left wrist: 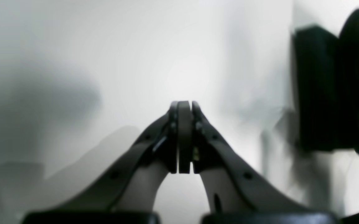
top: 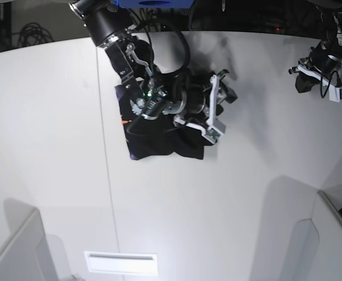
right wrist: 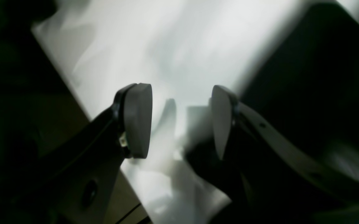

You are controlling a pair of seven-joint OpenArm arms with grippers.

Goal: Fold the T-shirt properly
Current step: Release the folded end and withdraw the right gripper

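— Hovering with its jaws spread wide and empty, the right gripper risks dragging the folded black cloth T-shirt askew on descent.
— Location?
— Shirt bundled mid-table, under that arm, beside its fingers. Left gripper: pressed closed, empty, well apart.

A lab or robot test cell, by the look of it. A broad white table fills almost the whole base view, plain and bare-surfaced, with a seam running down it left of centre. Along the top edge of the frame sit dark equipment, a blue mount and loose black cables at upper left. White panels stand at the lower left and lower right corners like guards. Two black robot arms reach in from the top edge.
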